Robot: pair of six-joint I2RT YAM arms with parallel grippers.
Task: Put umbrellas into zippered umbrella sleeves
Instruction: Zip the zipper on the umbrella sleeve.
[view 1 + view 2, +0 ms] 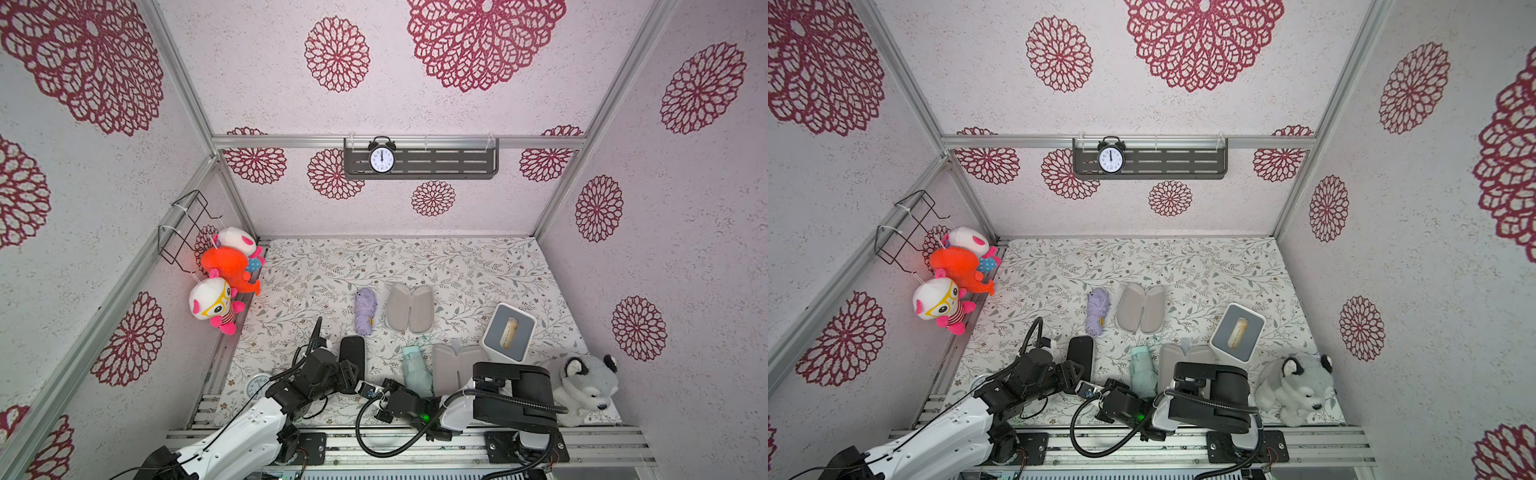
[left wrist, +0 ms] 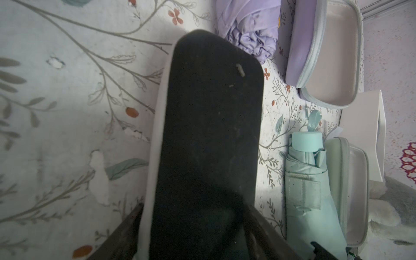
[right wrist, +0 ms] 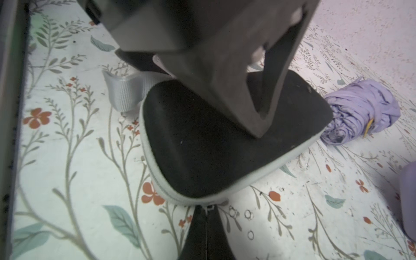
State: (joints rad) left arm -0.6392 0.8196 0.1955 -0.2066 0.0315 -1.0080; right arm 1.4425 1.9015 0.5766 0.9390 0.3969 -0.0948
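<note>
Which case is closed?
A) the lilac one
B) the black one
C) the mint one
B: the black case lies shut with its dark outside up, while the lilac case and the mint case lie open, showing pale lining.

In both top views: two folded umbrellas (lilac umbrella (image 1: 365,311), mint umbrella (image 1: 417,372)), three clamshell cases (black case (image 1: 352,357), lilac case (image 1: 409,307), mint case (image 1: 446,370)), four plush toys (image 1: 212,305) counting the grey husky (image 1: 586,384), one alarm clock (image 1: 382,158), one white box (image 1: 519,336).
</note>
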